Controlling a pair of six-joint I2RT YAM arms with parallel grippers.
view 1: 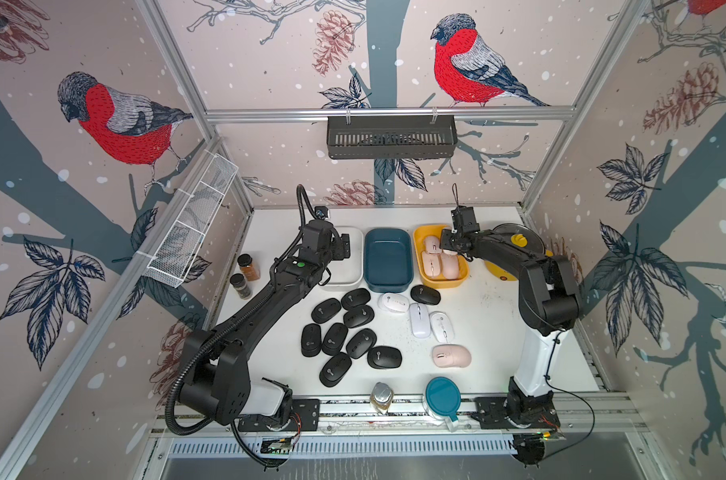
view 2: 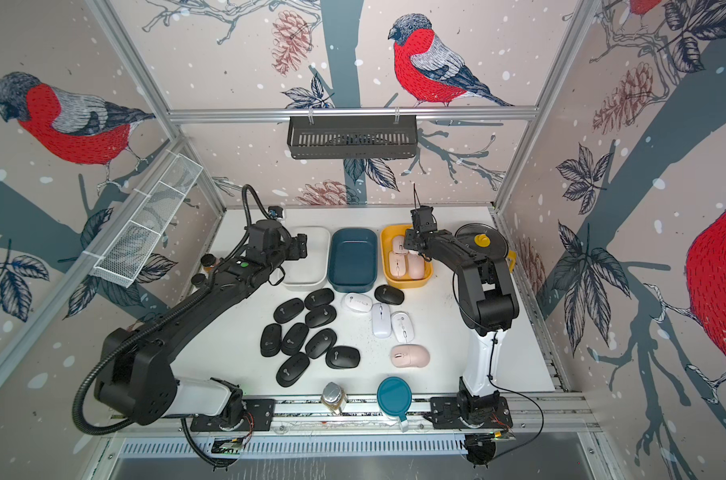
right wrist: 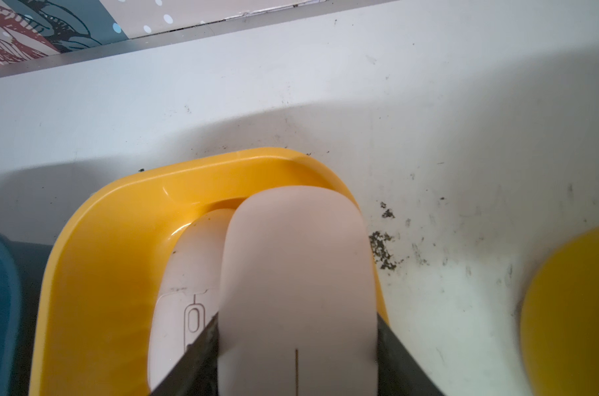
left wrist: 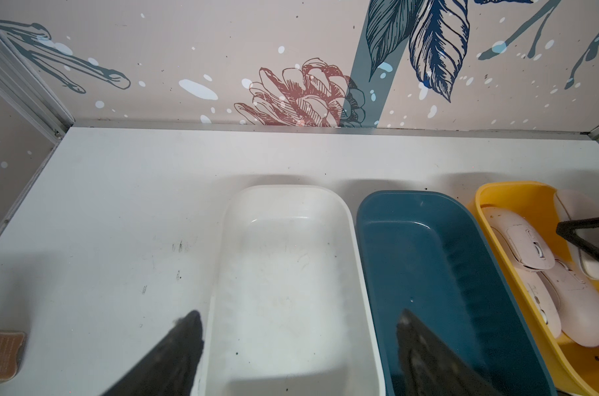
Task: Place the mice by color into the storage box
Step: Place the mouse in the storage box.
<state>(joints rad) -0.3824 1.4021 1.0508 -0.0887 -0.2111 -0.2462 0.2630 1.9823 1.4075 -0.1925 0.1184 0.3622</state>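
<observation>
Three storage boxes stand in a row at the back: white (view 1: 355,233), blue (view 1: 388,286) and yellow (view 1: 421,233). Several pink mice (view 1: 433,262) lie in the yellow box. My right gripper (right wrist: 298,319) is shut on another pink mouse (right wrist: 298,257), held over the far end of the yellow box (right wrist: 119,212). My left gripper (left wrist: 300,313) hangs open and empty above the white box (left wrist: 291,190); the blue box (left wrist: 411,195) beside it holds nothing. On the table lie several black mice (view 1: 332,336), three white mice (view 1: 419,320) and one pink mouse (view 1: 450,356).
Two spice jars (view 1: 245,274) stand at the left edge. A small jar (view 1: 381,397) and a round teal lid (view 1: 442,395) sit at the front edge. A dark disc with a yellow knob (view 1: 517,241) lies at the back right. Baskets hang on the back and left walls.
</observation>
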